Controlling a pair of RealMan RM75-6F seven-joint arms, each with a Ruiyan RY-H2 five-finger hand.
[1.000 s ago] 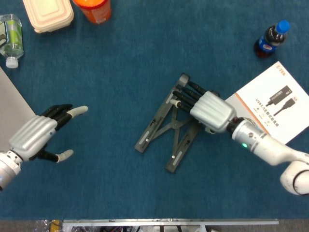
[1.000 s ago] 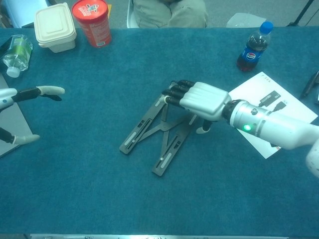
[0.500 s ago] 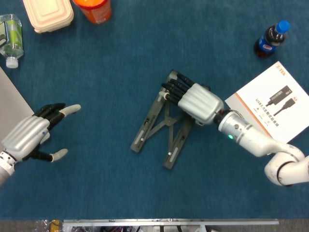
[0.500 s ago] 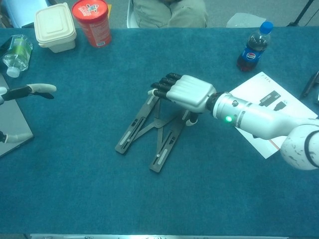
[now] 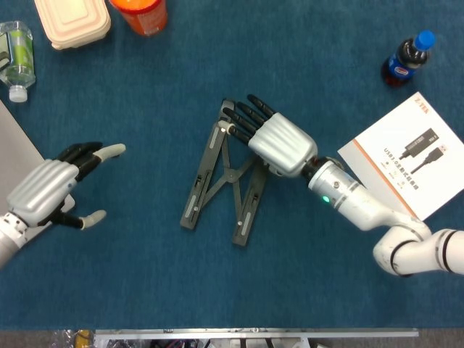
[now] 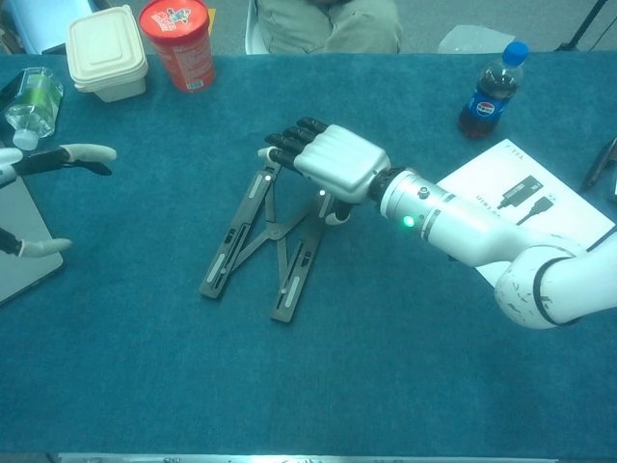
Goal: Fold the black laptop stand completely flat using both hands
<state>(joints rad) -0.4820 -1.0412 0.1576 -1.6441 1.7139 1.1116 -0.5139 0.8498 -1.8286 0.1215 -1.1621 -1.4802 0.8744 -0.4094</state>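
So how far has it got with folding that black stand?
Not finished. The black laptop stand lies low on the blue table, but its two rails are apart, nearly parallel, cross-braces showing. The right hand rests on its far end. The left hand hovers off to the side, open, touching nothing. Closing the rails together with both hands remains.
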